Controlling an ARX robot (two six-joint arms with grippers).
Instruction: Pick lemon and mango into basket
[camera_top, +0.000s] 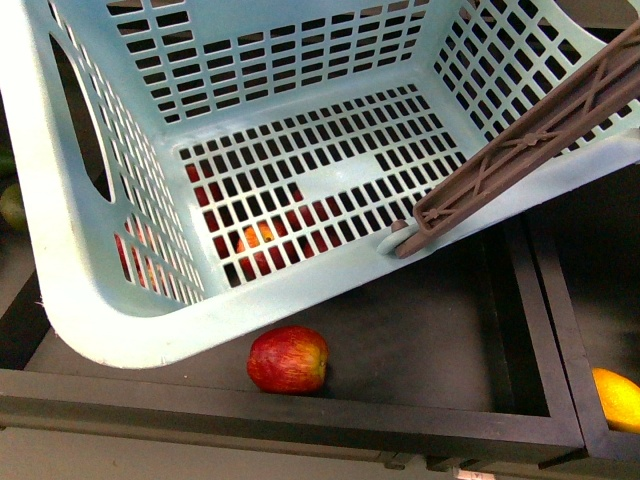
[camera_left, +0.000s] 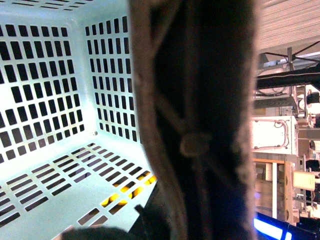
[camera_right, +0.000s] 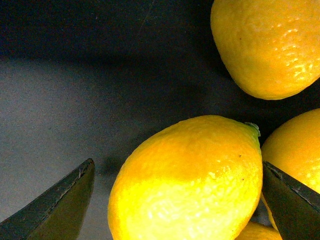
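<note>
Well, my right jaws stand wide open, their dark tapered tips either side of the lemon (camera_right: 190, 180) and clamping nothing. It is oval and pebbly-skinned, and lies on a matte dark floor just beside other yellow fruits (camera_right: 270, 45). Left jaws: I cannot tell, since a blurred ribbed brown handle (camera_left: 200, 120) fills that view. Further out, the slotted teal plastic basket (camera_top: 90, 300) sits above a glossy red apple (camera_top: 288, 358).

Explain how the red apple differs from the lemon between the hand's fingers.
The apple is red and streaked; the lemon is plain yellow. The apple's skin looks smooth, the lemon's pebbled. The lemon sits between the right hand's open fingers; no hand is near the apple. Both rest on dark surfaces.
</note>
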